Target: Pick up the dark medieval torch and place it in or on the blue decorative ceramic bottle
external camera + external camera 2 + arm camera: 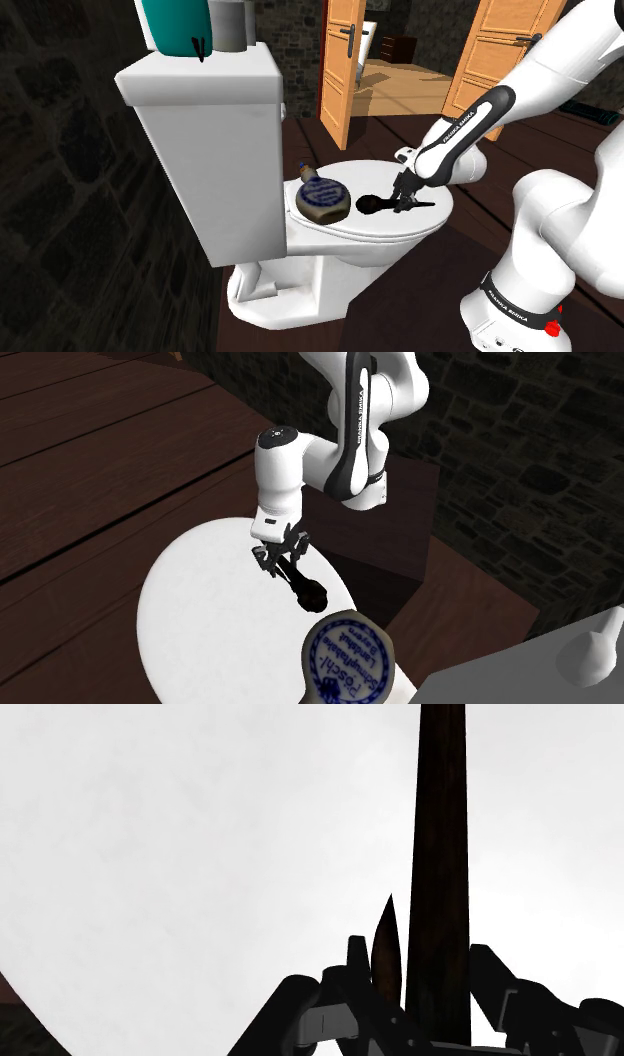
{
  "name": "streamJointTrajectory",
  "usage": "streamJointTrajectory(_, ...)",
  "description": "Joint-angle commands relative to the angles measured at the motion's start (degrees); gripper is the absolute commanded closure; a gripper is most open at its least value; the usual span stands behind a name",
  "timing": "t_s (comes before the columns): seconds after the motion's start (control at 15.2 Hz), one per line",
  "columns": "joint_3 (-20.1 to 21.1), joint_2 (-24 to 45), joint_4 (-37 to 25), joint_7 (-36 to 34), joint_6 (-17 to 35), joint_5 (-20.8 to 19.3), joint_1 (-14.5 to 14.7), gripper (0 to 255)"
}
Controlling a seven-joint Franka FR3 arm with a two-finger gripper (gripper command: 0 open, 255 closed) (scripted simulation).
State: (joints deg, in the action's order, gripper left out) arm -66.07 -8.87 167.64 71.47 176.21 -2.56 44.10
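Your gripper [420, 959] clasps the slim, dark shaft of the torch [371, 207], which lies flat on the smooth white toilet lid [400, 229]. The round, blue-patterned bottle [322, 197] lies near its bulbous head.

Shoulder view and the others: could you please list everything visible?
toilet: one, white, lid shut, by the stone wall
bottle: one, blue-and-white, on the lid near the tank
torch: one, dark, at the lid's middle
container: one, teal, on the tank
cylinder: one, grey, beside the container
doors: two, orange-brown, open, behind the toilet
floor: one, dark planks
arm: one, white, over the lid
tool: one, black, at the torch's shaft
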Motion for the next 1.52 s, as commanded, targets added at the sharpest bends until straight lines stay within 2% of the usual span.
streamJointTrajectory(0.0, 7.70, -1.40, 0.13, -3.19, -1.83, -4.25, -8.79, 255)
streamJointTrajectory(0.07, 11.15, -2.49, 0.12, -4.99, -3.11, -6.66, -12.84, 255)
streamJointTrajectory(0.2, 15.94, -4.83, 0.05, -7.87, -5.72, -10.51, -18.55, 255)
streamJointTrajectory(0.46, 21.41, -9.67, -0.31, -11.53, -11.04, -15.25, -24.92, 255)
streamJointTrajectory(0.86, 25.97, -16.51, -1.25, -14.16, -18.88, -18.11, -29.38, 255)
streamJointTrajectory(1.45, 30.28, -25.00, -3.72, -15.81, -29.80, -18.62, -31.91, 255)
